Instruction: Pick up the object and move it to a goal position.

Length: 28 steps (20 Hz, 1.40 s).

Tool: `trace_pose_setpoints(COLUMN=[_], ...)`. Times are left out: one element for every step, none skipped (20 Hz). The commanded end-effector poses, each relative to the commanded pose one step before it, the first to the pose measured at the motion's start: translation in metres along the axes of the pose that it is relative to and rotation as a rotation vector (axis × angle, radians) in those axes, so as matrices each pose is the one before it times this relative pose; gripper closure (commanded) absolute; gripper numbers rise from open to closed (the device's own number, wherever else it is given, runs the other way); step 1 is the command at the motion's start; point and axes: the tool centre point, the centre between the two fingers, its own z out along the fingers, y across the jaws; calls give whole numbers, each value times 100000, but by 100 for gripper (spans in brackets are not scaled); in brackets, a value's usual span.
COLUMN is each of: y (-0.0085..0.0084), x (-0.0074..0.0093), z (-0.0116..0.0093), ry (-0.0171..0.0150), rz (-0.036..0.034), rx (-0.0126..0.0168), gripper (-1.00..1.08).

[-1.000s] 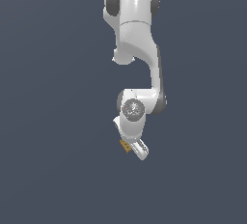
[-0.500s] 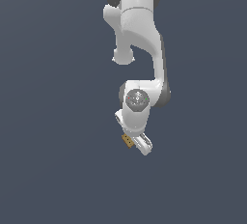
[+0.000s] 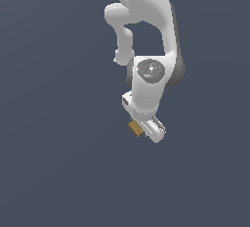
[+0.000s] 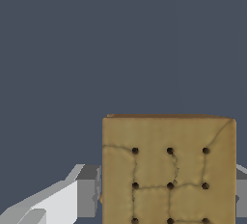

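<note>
Simulated test scene, no real room: a uniform slate-blue backdrop fills both views, with only the smooth white rendered arm [image 3: 146, 74] shown against it.

The block [image 3: 135, 128] sits between the fingers [image 4: 89, 191] of the gripper [image 3: 146, 130], at the lower end of the arm [image 3: 146, 50]. In the exterior view it projects from the gripper toward that view's left. In the wrist view one finger touches each of the block's two side edges.
</note>
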Motion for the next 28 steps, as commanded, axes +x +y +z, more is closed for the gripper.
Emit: trace_pose_setpoints(y=[228, 89, 90, 89, 89, 88, 101, 86, 85, 85, 82, 81, 80, 76, 74, 71, 68, 65, 61, 57, 52, 46, 39, 32, 26, 13, 17, 10], x=[-1063, -440, -447, -447, -445, -443, -423, -440, -438, -438, -433, -431, -433, -427, -425, -432, -420, -417, -415, -412, -405, -393, -380, -363, -339, -364, -292, -269], z=[-2799, -1131, -1153, -1158, -1159, -1160, -1170, -1161, -1161, -1165, -1157, -1157, -1163, -1152, -1149, -1154, -1141, -1136, -1131, -1125, -1107, -1076, -1042, -996, -933, -881, -804, -743], ry=[34, 0, 0, 0, 0, 0, 73, 0, 0, 62, 0, 0, 62, 0, 0, 64, 0, 0, 0, 0, 0, 0, 0, 0, 0, 43, 0, 0], rz=[15, 0, 0, 0, 0, 0, 60, 0, 0, 22, 0, 0, 24, 0, 0, 20, 0, 0, 0, 0, 0, 0, 0, 0, 0, -54, 0, 0], rx=[153, 0, 0, 0, 0, 0, -23, 0, 0, -20, 0, 0, -18, 0, 0, -16, 0, 0, 0, 0, 0, 0, 0, 0, 0, 8, 0, 0], gripper=[108, 108, 108, 108, 108, 108, 108, 108, 108, 108, 108, 108, 108, 108, 108, 108, 108, 108, 108, 108, 108, 108, 108, 108, 108, 108, 108, 108])
